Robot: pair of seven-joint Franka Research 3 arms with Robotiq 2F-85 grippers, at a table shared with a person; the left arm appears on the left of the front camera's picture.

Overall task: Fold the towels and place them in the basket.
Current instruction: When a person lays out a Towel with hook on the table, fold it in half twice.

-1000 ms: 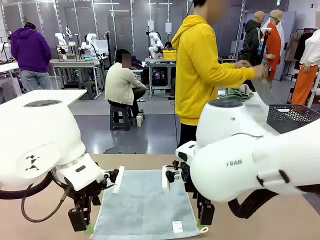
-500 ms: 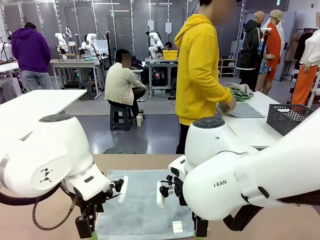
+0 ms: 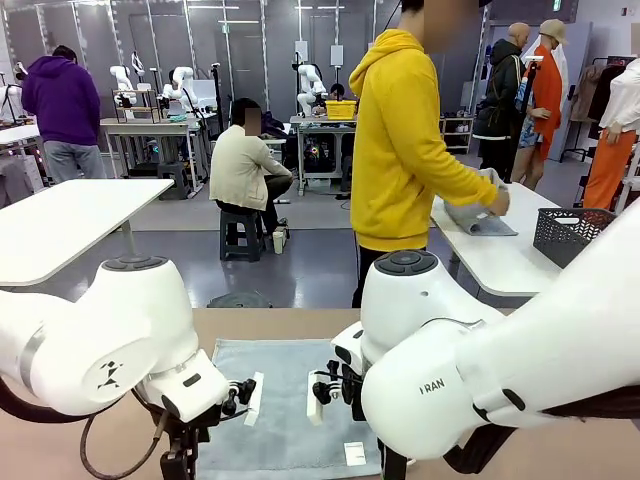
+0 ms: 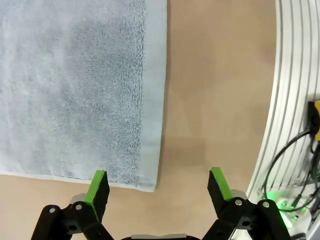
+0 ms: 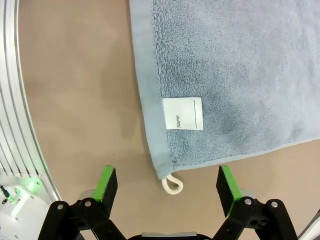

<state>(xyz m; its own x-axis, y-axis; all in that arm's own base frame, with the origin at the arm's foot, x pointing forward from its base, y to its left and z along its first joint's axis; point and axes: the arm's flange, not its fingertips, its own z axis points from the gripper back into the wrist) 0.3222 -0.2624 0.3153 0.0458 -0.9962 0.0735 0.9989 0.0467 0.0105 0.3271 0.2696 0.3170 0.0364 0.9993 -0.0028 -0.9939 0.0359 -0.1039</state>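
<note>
Now, fold not yet begun: pale grey-blue terry towel lies flat on tan desk. Our left jaws and right jaws are released, empty, each above a near corner. Next, we judge: pinch both corners, lift, carry toward far edge. Dark grey lattice plastic basket sits well apart.

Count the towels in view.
2. One pale grey-blue towel lies flat on the brown table; a second towel is under the person's hand on the white side table. More may be hidden.
</note>
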